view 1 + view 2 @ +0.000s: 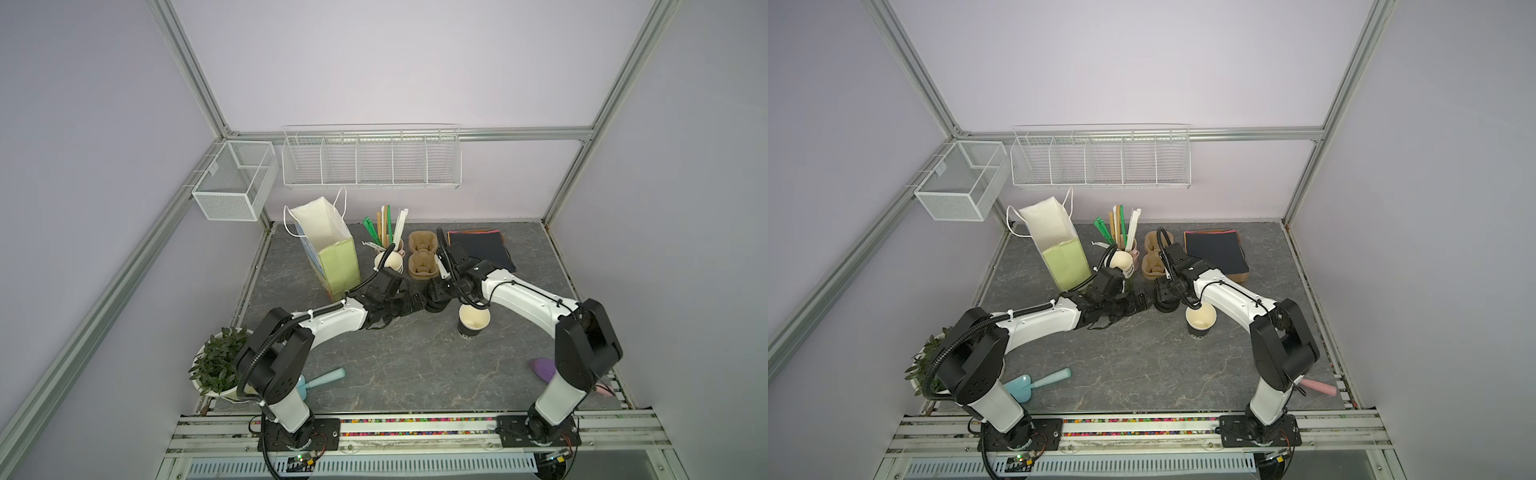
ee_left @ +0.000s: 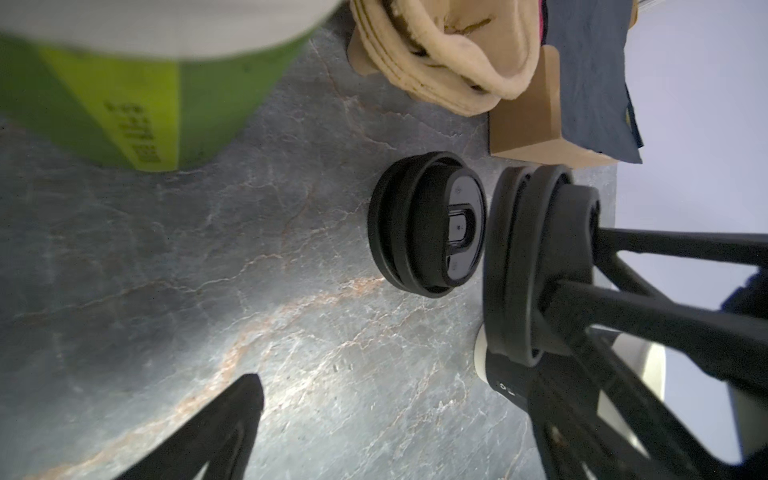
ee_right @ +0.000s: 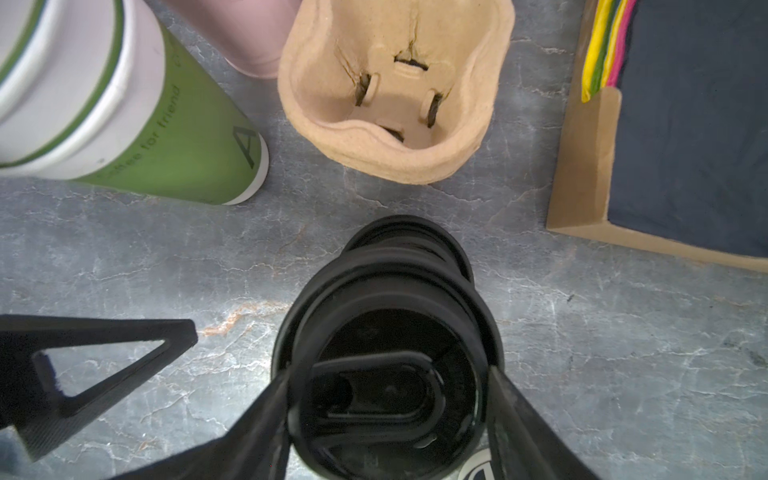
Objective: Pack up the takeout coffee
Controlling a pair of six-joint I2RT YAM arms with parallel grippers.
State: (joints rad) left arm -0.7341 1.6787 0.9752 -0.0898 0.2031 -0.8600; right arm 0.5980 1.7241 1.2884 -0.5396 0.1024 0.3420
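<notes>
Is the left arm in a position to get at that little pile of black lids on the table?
Probably yes. The left gripper is wide open and the pile of lids sits just ahead of it with bare table between. The right gripper, holding another lid, hangs close beside the pile.

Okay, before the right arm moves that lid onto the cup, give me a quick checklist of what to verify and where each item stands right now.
1. Right gripper shut on a black lid: ok.
2. Only one lid lifted: cannot tell; in the left wrist view more than one rim seems to show at the held lid.
3. Open paper cup upright, mouth clear: ok.
4. Lid centred over the cup: not ok; both top views show the cup's mouth fully uncovered.
5. Left gripper open and empty: ok.
6. Paper bag standing, mouth open: ok.
</notes>
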